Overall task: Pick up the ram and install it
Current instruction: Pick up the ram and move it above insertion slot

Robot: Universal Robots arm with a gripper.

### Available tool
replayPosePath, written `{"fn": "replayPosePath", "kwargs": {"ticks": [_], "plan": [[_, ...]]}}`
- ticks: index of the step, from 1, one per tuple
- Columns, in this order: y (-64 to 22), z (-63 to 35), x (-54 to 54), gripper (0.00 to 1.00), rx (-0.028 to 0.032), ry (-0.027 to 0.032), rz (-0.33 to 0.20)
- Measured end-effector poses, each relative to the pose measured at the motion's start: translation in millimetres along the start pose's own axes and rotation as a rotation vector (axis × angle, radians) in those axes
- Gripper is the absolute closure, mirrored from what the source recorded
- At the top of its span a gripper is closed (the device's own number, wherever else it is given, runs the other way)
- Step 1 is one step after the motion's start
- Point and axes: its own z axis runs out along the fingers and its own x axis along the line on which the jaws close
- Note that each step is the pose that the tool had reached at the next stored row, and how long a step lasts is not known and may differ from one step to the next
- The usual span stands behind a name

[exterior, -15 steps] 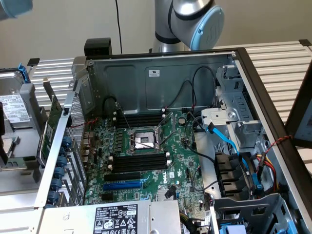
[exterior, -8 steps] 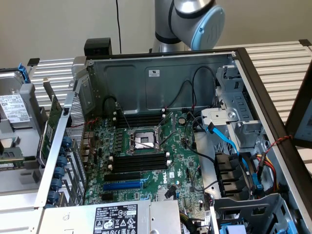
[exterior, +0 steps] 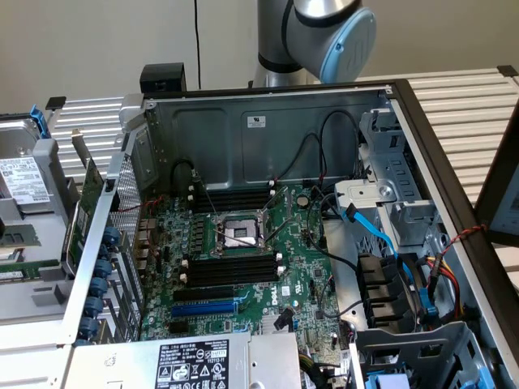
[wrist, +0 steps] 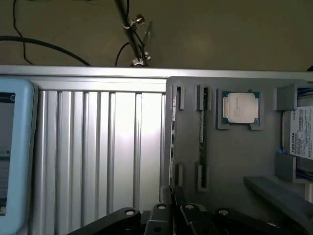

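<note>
Over the grey tray [wrist: 234,161] beside the ribbed desk [wrist: 98,147], wrist view: the ram [wrist: 172,142] is held on edge between my fingers, lifted above the tray. It shows as a thin strip with pale label patches. My fingers [wrist: 171,201] are pressed almost together, tips closed on the ram partway along its length. Key relation: the ram's long axis runs straight away from my fingertips, so the board edge and the line between my fingers coincide. I'm actually pinching it, not only meeting its end in the picture. A second stick [wrist: 201,142] lies parallel, just beside the ram on the side away from the desk. It is seated in its grey holders [wrist: 202,178], apart from my fingers. The CPU [wrist: 239,107] sits in its own cradle further that same way, not in play. The ram looks a touch off the holder pair next to it, so it is out of them. Exterior view: the arm [exterior: 324,32] is beyond the far wall of the open case [exterior: 268,154]. The black slots [exterior: 231,271] on the motherboard [exterior: 296,243] run lengthwise across that view, left to right. So the ram is at the tray with me, well apart from the slots, and by my read the install is not yet done.
</note>
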Motion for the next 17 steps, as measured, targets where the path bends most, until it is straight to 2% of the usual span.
{"fn": "replayPosePath", "kwargs": {"ticks": [3,9,17], "plan": [[-6.8,-14.2,3.1,0.87,-0.0001,-0.0046,-0.001],[-23.2,-37.0,5.8,0.87,-0.0016,-0.0085,-0.007],[-51.8,-58.1,8.0,0.87,-0.0024,-0.0103,-0.009]]}}
